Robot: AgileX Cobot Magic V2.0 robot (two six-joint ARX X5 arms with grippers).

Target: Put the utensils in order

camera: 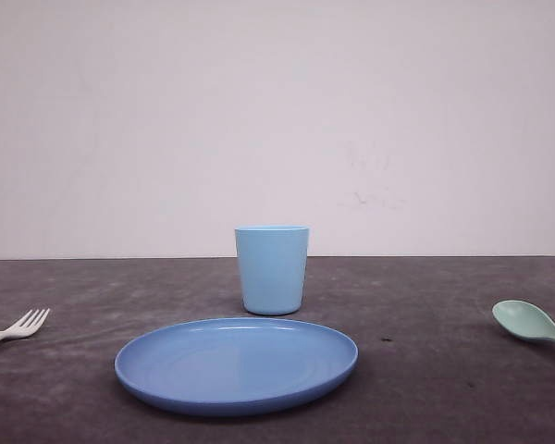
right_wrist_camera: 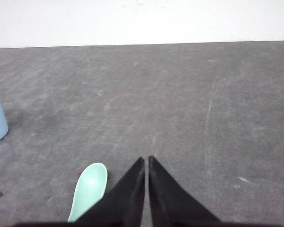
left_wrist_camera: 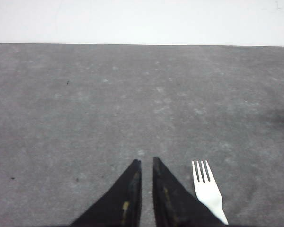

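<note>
The fork (camera: pixel 17 327) is cut off by the left edge of the front view, so only its tines and part of the handle are seen; the end of its handle is likewise lost at the edge of the left wrist view. The spoon (camera: pixel 531 323) is cut off at the right edge of the front view, with its bowl shown and most of the handle out of sight; in the right wrist view its handle is hidden behind a finger.

The left gripper (left_wrist_camera: pixel 146 161) is seen with its fingers (left_wrist_camera: pixel 173 198) drawn nearly together, only a narrow slit being left between them. Nothing is held, and the fork lies flat on the table (left_wrist_camera: pixel 109 109) just beside them. The right gripper (right_wrist_camera: pixel 146 160) is likewise almost pressed together and holds nothing; the spoon rests bowl-up just beside its fingers (right_wrist_camera: pixel 125 198).

Between the two utensils, near the front, a blue plate (camera: pixel 237 364) is set on the dark table. Just behind it a light blue cup (camera: pixel 272 269) stands upright. A pale wall (camera: pixel 277 120) is seen at the far side.
</note>
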